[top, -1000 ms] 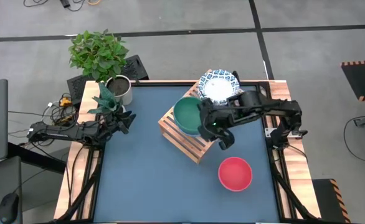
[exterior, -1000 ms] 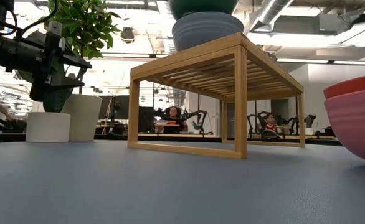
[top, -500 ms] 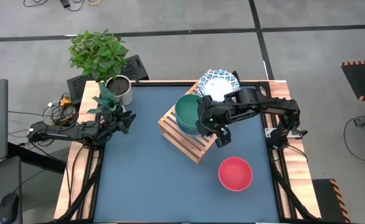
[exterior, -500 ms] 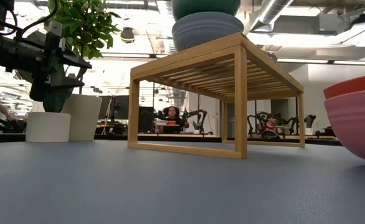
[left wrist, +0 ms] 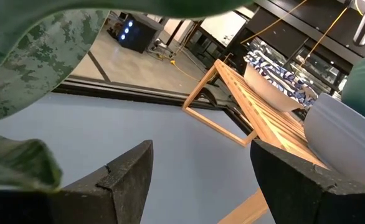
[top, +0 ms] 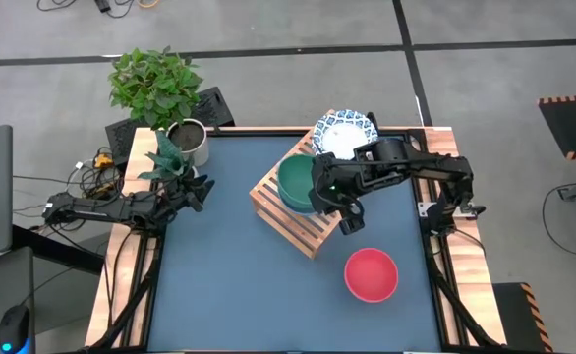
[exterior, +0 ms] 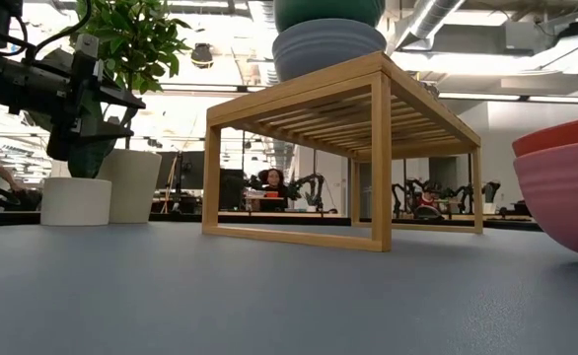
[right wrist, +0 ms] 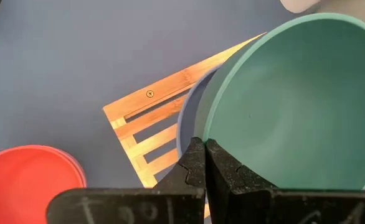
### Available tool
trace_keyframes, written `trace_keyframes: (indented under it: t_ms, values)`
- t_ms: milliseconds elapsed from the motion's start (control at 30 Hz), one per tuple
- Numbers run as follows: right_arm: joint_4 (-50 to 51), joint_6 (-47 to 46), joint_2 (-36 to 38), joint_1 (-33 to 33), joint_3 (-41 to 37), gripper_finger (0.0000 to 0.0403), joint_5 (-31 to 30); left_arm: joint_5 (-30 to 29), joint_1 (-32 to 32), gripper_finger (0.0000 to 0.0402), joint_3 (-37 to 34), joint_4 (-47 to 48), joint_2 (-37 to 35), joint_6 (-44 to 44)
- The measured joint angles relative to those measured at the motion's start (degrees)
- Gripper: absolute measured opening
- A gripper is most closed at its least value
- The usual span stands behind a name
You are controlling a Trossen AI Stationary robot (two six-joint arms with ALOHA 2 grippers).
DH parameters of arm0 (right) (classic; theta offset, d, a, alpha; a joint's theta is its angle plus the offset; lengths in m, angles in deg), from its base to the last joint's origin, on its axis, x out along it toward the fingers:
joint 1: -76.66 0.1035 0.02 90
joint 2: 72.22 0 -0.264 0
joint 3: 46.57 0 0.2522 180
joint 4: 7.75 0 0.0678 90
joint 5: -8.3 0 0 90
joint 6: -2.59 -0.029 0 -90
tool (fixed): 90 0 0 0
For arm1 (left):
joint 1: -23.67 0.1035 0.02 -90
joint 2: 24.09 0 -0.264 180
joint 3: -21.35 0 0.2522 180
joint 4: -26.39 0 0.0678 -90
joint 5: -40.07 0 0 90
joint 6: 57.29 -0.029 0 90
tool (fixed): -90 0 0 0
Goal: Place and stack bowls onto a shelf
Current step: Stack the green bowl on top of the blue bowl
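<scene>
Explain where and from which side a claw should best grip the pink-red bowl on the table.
Probably the thin rim of the round pink-red bowl, from straight above. It sits upright and open on the blue tabletop, clear of the wooden slatted shelf, so one finger can go inside.

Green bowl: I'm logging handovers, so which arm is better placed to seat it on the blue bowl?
Right: its hand pinches the green bowl rim over the blue bowl; the left hand waits near the plant.

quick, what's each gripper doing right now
Left gripper: open, empty, parked at the table's left edge by the plant.
Right gripper: shut on the green bowl rim, over the blue bowl on the shelf.
</scene>
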State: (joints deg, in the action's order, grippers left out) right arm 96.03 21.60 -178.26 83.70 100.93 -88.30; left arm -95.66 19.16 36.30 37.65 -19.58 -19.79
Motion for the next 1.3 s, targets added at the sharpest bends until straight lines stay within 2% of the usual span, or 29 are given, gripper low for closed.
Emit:
trace_keyframes:
  t_ms: [567, 867, 1300]
  values:
    - [-0.1, -1.6, -1.2, -0.9, -0.2, 0.0017, 1.1, 0.0, 0.0, 0.0253, 0.0, 0.0, 0.0, 0.0]
    - [0.0, -1.5, -1.1, -1.3, -8.2, 0.0017, 1.4, 0.0, 0.0, 0.0253, 0.0, 0.0, 0.0, 0.0]
    - [0.0, -5.0, -1.1, -1.6, -8.4, 0.0051, 0.8, -1.5, 0.0, 0.0253, 0.0, 0.1, 0.0, 0.0]
